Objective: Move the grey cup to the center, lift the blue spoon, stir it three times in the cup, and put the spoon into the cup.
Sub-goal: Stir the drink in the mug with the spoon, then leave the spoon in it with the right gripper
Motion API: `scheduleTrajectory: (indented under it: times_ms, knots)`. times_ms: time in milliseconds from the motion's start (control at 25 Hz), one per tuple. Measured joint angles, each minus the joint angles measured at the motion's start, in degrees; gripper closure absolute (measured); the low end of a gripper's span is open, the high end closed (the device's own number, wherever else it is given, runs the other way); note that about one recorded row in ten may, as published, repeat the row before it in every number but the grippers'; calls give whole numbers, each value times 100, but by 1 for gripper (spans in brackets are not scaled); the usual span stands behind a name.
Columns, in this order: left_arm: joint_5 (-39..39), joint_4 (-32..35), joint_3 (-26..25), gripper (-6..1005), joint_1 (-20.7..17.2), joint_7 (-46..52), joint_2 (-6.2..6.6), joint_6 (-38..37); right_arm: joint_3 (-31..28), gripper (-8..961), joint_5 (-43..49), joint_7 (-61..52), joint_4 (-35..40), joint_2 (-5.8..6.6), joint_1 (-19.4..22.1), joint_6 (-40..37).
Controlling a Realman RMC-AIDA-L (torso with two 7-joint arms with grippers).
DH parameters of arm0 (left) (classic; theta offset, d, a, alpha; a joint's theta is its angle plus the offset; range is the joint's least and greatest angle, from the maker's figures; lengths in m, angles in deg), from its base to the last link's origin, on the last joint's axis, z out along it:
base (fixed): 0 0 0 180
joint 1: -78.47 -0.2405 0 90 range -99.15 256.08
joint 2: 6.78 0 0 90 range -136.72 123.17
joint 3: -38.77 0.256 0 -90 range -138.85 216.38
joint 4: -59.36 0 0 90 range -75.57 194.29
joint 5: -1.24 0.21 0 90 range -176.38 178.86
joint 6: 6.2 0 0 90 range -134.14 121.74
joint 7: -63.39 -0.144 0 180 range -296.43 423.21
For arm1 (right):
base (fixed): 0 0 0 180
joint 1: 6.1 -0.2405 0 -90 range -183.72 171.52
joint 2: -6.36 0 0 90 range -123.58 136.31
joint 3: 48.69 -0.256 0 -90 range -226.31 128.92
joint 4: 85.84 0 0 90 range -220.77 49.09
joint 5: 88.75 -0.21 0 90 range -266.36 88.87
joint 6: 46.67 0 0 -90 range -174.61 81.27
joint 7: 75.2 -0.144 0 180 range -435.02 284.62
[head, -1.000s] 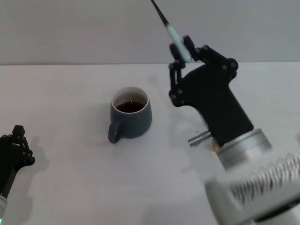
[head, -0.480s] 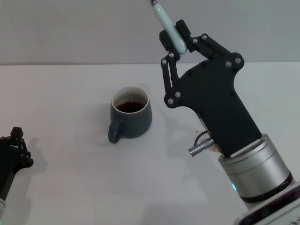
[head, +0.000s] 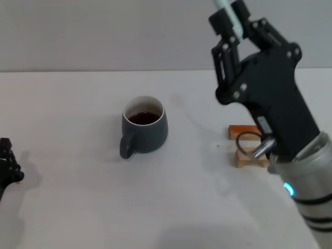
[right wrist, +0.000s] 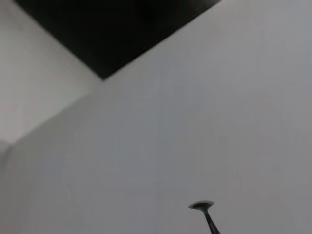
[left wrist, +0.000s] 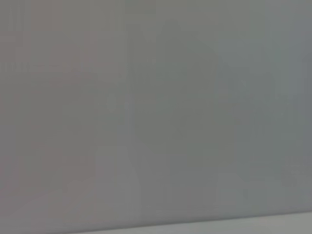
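Grey cup (head: 144, 129) at centre, bare table (head: 78, 197) to its left. Right gripper (head: 231, 21), at 1 o'clock, pinching the blue spoon (head: 227, 11), has shifted rightward, uncovering wooden blocks (head: 248, 148). Left gripper (head: 6, 168) at 9 o'clock edge; finger state unclear.

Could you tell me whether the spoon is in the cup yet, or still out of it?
Out. The right claw holds the spoon high above the table, bowl pointing up, well right of the cup, which holds only dark liquid.
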Motion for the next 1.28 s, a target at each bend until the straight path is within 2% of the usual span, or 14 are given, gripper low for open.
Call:
scheduleTrajectory:
  times_ms: [200, 320, 360, 440, 560, 640, 680, 720, 800, 840, 1000, 1200, 1240, 1280]
  knots:
    - [-1, 0, -164, 1000, 1, -6, -4, -135, -538, 789, 183, -676, 106, 113, -289, 213]
    - [-4, 6, -188, 1000, 25, -33, -14, -140, -1024, 789, 460, -781, -645, 350, -302, 1510]
    - [-4, 6, -188, 1000, 25, -33, -14, -140, -1024, 789, 460, -781, -645, 350, -302, 1510]
    - [-7, 7, -191, 1000, 28, -39, -15, -143, -1413, 789, 742, -830, -1380, 449, -210, 2771]
    - [-8, 13, -204, 1000, 12, -46, -9, -162, -1691, 789, 995, -831, -1858, 445, -108, 3621]
    - [-9, 57, -234, 1000, 3, -47, -2, -162, -2154, 789, 1474, -821, -2697, 344, 57, 5083]
    - [-9, 57, -234, 1000, 3, -47, -2, -162, -2154, 789, 1474, -821, -2697, 344, 57, 5083]
    - [-11, 140, -254, 1001, 3, -42, 0, -162, -2414, 789, 1850, -817, -3250, 263, 116, 6015]
    - [-11, 176, -267, 1001, 1, -24, 1, -163, -2508, 789, 1990, -817, -3491, 234, 133, 6390]
    - [-11, 176, -267, 1001, 1, -24, 1, -163, -2649, 789, 2129, -817, -3971, 210, 143, 7165]
    - [-11, 227, -275, 1001, -10, -47, 0, -167, -2813, 789, 2145, -810, -4551, 204, 119, 8187]
    - [-9, 260, -279, 1000, -35, -54, 0, -254, -3246, 789, 2118, -779, -5469, 85, -74, 10352]
    - [-9, 294, -279, 1000, -45, -54, 0, -310, -3440, 789, 2100, -770, -5859, 50, -193, 11314]
    - [-9, 294, -279, 1000, -45, -54, 0, -310, -3440, 789, 2100, -770, -5859, 50, -193, 11314]
